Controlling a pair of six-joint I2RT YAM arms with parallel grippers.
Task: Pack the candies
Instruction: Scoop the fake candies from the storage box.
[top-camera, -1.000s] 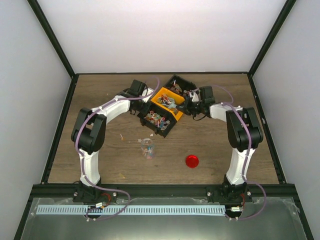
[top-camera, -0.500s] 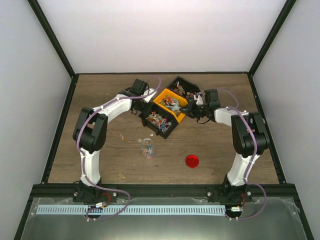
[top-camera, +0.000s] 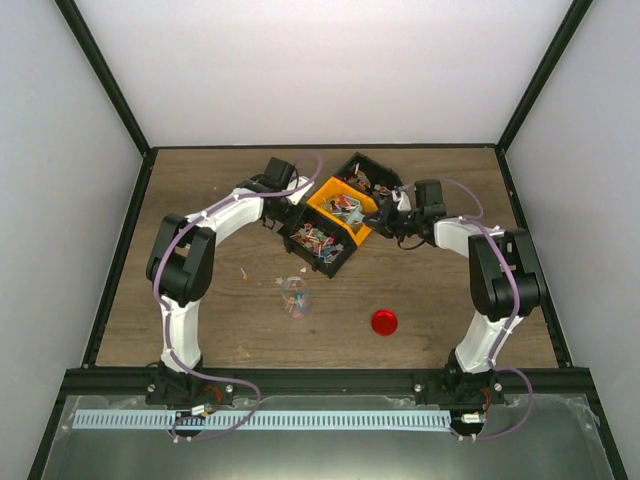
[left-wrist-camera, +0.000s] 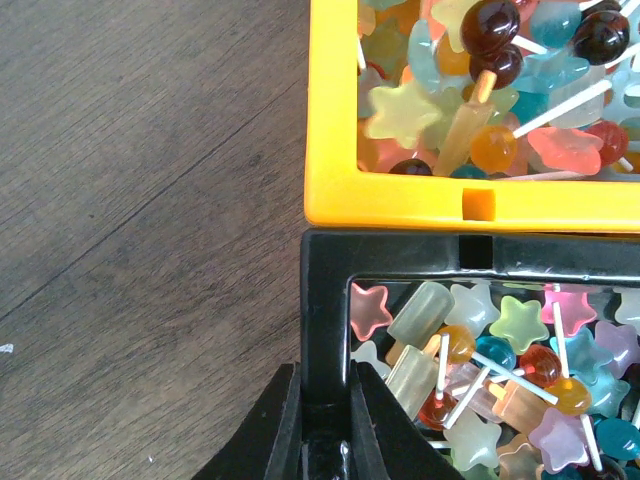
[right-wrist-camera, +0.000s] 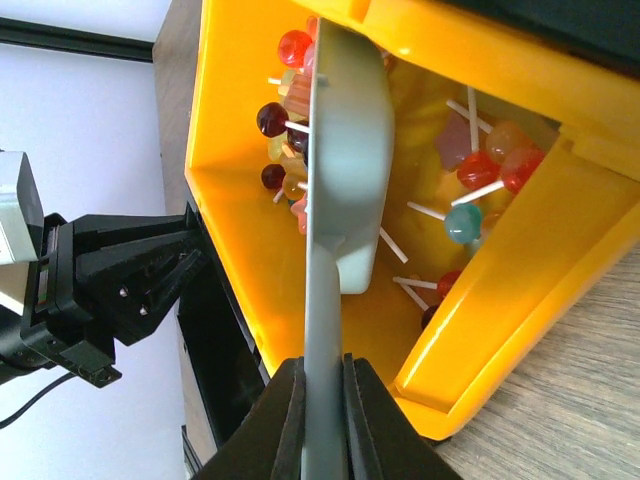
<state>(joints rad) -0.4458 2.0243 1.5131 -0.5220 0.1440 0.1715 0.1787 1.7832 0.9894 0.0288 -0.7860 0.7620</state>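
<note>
- Scores of tiny candies, among them translucent stars, glossy balls on thin white sticks and stubby bars, fill the yellow bin. More fill the near black bin touching its front wall, and a far black bin sits against its back.
- At the yellow bin's front left, the left pincer is clamped across the near black bin's wall, apparently to steady the row.
- From the yellow bin's right, the right pincer grips the handle of a pale scoop. The scoop's bowl faces up inside the yellow bin, among the sweets.
- The sweets look light, hard and slick, so they are likely to slide and roll rather than stack. The sticks appear thin enough to tangle or snap.
- Each piece seems too small for a jaw to pinch alone. The sounder hold is on the scoop handle, driving the bowl under the heap against the yellow bin's wall.
- Well in front of the yellow bin, a clear cup stands on the table with a few sweets inside. It probably tips easily.
- A red lid lies front-right of the yellow bin, apart from the cup.
</note>
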